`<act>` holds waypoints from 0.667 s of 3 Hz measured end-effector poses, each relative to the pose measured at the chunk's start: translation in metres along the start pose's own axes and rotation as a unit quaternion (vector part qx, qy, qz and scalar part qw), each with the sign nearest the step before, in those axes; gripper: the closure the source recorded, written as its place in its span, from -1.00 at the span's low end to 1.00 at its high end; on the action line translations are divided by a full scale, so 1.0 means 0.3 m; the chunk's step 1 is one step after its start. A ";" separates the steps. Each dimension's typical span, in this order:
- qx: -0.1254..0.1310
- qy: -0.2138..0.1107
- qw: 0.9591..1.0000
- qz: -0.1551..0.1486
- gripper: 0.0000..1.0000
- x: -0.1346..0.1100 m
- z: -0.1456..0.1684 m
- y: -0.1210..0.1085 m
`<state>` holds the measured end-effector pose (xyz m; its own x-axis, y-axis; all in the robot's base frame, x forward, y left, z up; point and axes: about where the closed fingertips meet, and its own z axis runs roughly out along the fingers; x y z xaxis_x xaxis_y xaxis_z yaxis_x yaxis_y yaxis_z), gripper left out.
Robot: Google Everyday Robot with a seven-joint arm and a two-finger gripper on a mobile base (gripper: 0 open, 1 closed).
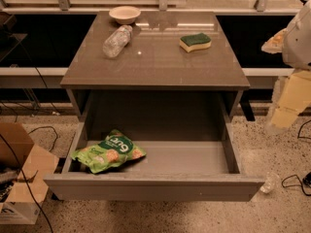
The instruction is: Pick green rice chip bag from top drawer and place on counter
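The green rice chip bag [109, 152] lies flat in the front left corner of the open top drawer [194, 159], with its left end resting on the drawer's left wall. The counter [155, 62] is the glossy grey-brown table top above the drawer. My arm comes in at the right edge of the camera view, and the gripper [285, 111] hangs to the right of the table, well above the drawer opening and well away from the bag. Nothing shows between its pale fingers.
On the counter stand a white bowl [125, 14] at the back, a clear plastic bottle [117, 41] lying on its side, and a green-and-yellow sponge [195, 41]. A cardboard box [19, 169] and cables sit on the floor at the left. A small clear cup [268, 182] is on the floor at the right.
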<state>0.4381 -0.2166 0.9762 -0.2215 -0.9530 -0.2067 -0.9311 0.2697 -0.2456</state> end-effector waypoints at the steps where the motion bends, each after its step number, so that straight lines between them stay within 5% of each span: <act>1: 0.000 0.000 1.000 0.000 -1.00 0.000 0.000 0.000; 2: -0.012 -0.024 0.999 -0.022 -1.00 -0.087 0.054 0.004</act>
<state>0.4476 -0.1892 0.9660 -0.1661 -0.9561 -0.2416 -0.9465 0.2233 -0.2330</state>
